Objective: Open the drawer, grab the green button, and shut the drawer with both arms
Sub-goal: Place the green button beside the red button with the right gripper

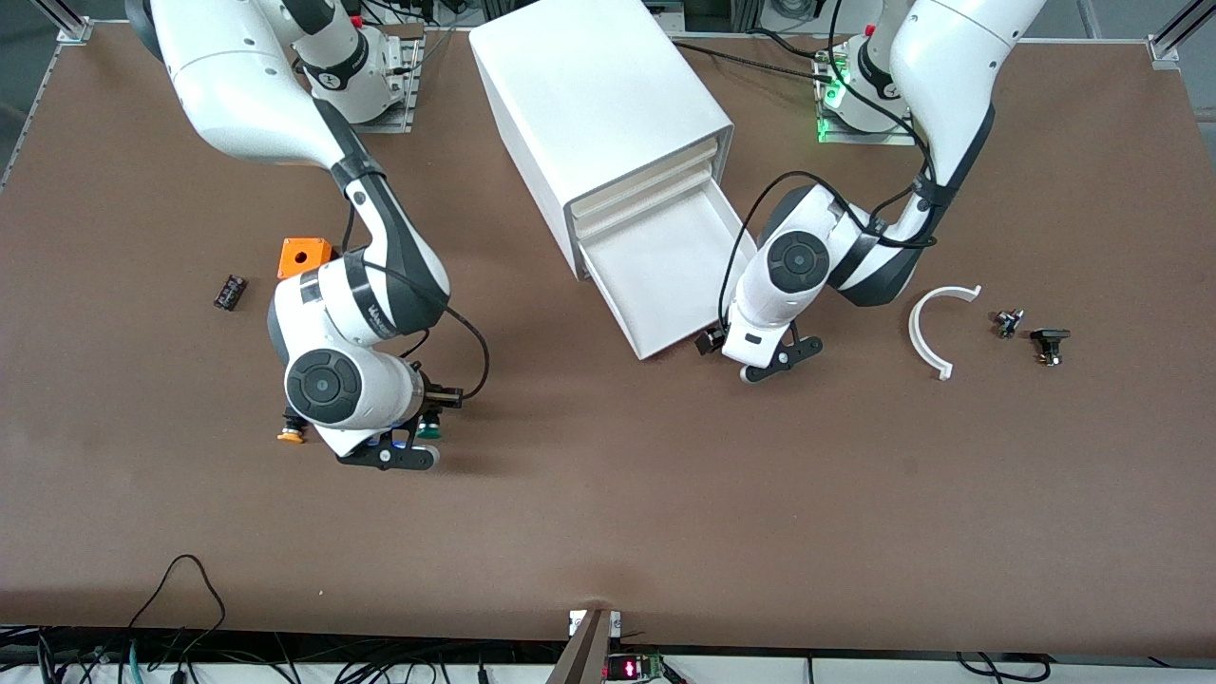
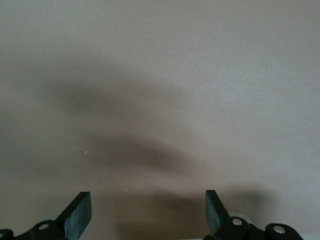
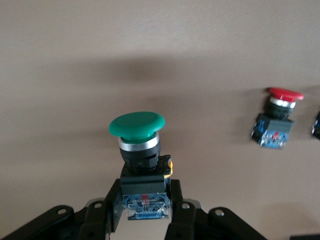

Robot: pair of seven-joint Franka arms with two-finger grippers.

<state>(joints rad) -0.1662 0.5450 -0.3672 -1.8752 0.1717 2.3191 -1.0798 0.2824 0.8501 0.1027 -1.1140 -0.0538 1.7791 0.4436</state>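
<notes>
Toward the right arm's end of the table from the open drawer (image 1: 665, 285), the green button (image 3: 137, 125) sits pinched by its black body in the right gripper (image 3: 142, 210), well above the tabletop. A slip there could drop it onto the yellow button (image 1: 291, 435) nearby. Just beside the drawer's front corner, the left gripper (image 2: 148, 212) hangs with jaws spread and could clip that corner when pushing.

- From the front I see only a sliver of the green button (image 1: 429, 429); the right arm's wrist covers the rest.
- The yellow button (image 1: 291, 435) pokes out from under the same wrist, mostly hidden.
- My right wrist view cuts off a dark thing (image 3: 317, 125) at the edge; I can't identify it.
- The two small parts (image 1: 1030, 332) near the white arc (image 1: 926, 328) are too small to name.
</notes>
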